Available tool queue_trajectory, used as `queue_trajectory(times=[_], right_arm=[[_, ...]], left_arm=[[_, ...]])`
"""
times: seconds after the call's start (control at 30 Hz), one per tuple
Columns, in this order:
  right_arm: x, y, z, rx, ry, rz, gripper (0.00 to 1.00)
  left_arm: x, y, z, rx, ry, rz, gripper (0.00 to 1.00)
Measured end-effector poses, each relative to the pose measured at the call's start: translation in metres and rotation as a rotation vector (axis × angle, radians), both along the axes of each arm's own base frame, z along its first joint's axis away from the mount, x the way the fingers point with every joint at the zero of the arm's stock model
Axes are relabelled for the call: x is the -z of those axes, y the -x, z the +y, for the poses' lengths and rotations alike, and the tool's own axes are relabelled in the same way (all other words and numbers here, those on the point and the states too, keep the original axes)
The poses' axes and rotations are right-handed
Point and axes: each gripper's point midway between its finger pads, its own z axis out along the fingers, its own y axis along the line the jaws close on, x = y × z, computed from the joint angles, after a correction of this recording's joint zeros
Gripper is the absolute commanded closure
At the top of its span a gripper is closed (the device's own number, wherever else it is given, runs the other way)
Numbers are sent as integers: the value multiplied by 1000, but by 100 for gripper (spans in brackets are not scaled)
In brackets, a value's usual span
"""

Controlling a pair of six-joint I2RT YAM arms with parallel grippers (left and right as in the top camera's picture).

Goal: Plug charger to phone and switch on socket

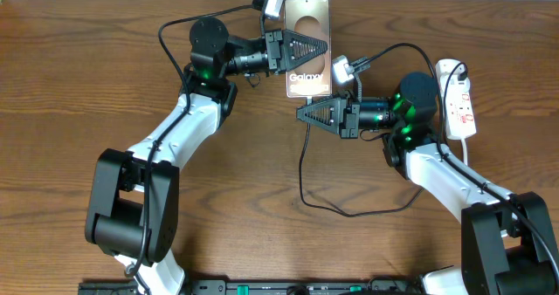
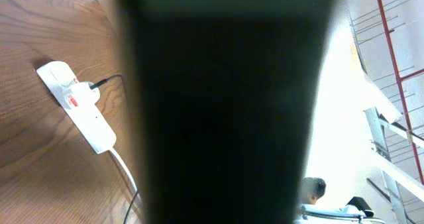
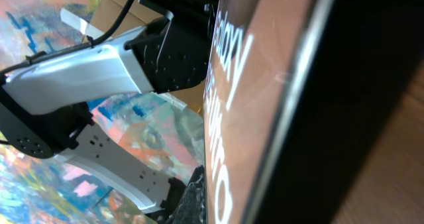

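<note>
L tool: pressed onto phone across its width, approx mid-body. L wrist view mostly blocked by a dark slab btwn the fingers, consistent w/ that grip. Phone at top centre of counter, long axis running away from robot base toward far edge. Raised well off the wood.

Lettering: white "Galaxy" legible from above, on the phone's nearer half. Same word close up in R wrist view, w/ a second line below it, cut off, prob. "Ultra".

Key relation: nearer short edge of phone just beyond tip of R tool; close, no contact visible. R tool lying crosswise, pointing toward L side, so roughly at a right angle to phone's long axis. Judged: plug tip already in line w/ that long axis, at the short edge. Port itself not visible. R tool clearly nearer that edge than L tool, which is busy steadying the body.

R tool: jaws pressed together, apparently pinching charger near its end. Thin black cable dropping from under the tip toward robot, then looping right across counter. Plug end visible between the fingers and phone's nearer short edge.

Socket: far right, well apart from phone, long axis also away from robot, just beside R arm, so R arm much nearer. Red markings on it, text too small to read. Switch position not discernible; switching step not yet done, by the look of it.
</note>
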Motion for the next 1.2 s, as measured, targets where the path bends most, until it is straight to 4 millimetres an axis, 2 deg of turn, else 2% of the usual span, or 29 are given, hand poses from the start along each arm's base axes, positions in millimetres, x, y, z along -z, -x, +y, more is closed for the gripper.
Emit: queue_trajectory(times=[1.2], right_arm=[[-6,1,-2,10,-22,12,99]], left_arm=[[-10,8,-4,40,-2,-85,93]])
